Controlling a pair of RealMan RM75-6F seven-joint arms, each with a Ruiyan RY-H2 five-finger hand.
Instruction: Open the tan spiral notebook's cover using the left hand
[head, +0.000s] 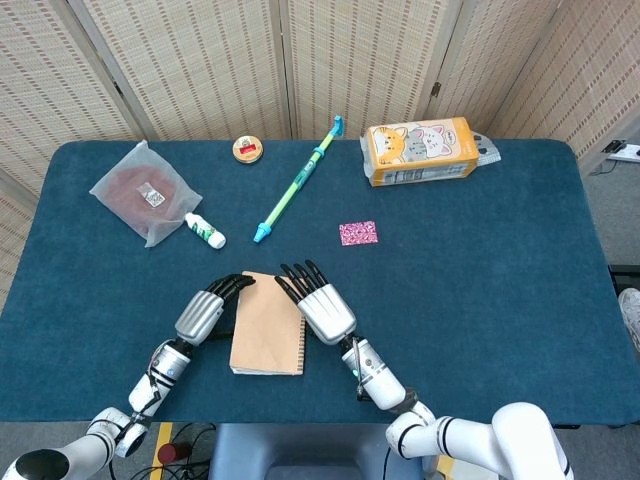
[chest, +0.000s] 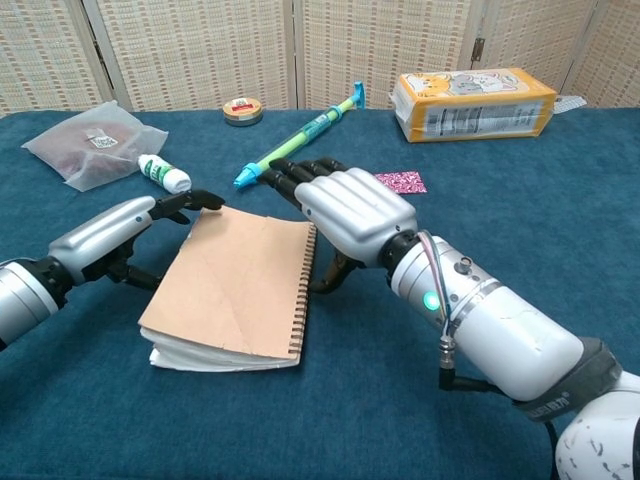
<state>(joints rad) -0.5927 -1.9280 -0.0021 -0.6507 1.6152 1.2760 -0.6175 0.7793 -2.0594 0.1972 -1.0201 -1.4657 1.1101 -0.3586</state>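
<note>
The tan spiral notebook (head: 268, 336) (chest: 235, 285) lies near the table's front edge, spiral binding on its right side. Its cover is raised along the left edge, with white pages showing beneath. My left hand (head: 205, 313) (chest: 110, 235) is at the notebook's left side; its fingertips lie over the cover's far left corner with the thumb below, holding the cover up. My right hand (head: 322, 308) (chest: 350, 210) hovers over the spiral edge with fingers spread and holds nothing. Its thumb points down beside the spiral.
A green and blue toy water pump lies diagonally behind the notebook, a pink glitter card (head: 358, 233) to its right. A white bottle (head: 205, 231) and a bagged brown disc (head: 145, 190) sit far left. A round tin (head: 248, 149) and cat-printed box (head: 418, 150) stand at the back.
</note>
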